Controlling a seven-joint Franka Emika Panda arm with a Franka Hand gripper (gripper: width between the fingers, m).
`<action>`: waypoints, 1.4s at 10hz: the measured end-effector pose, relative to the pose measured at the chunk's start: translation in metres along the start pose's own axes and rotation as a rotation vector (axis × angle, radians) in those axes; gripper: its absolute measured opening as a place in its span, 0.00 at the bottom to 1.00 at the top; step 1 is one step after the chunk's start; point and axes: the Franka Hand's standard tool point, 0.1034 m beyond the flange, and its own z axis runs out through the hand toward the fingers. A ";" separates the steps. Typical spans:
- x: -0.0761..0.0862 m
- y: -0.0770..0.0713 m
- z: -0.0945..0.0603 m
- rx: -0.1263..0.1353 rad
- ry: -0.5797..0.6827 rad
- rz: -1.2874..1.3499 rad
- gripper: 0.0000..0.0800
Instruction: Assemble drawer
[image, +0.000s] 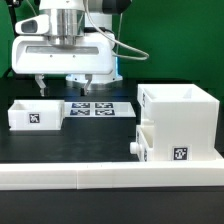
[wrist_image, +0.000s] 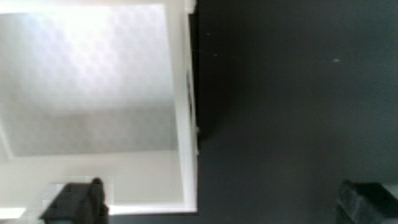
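The gripper (image: 64, 88) is open and holds nothing. It hangs over one side wall of the loose white plastic tray (image: 35, 114). The tall white plastic box (image: 185, 118) stands well apart, with a second knobbed tray (image: 146, 146) at its front. The step looks like picking up the loose tray. Next the gripper must go down and pinch that wall.

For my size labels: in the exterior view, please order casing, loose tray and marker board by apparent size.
1. casing: clearly largest.
2-3. loose tray and marker board: they look alike, so I do not rank them; the board lies flat and foreshortened.
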 end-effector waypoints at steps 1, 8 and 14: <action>0.001 0.000 0.000 0.000 0.000 -0.002 0.81; -0.020 0.011 0.020 0.013 -0.053 -0.136 0.81; -0.039 0.009 0.048 0.023 -0.100 -0.090 0.81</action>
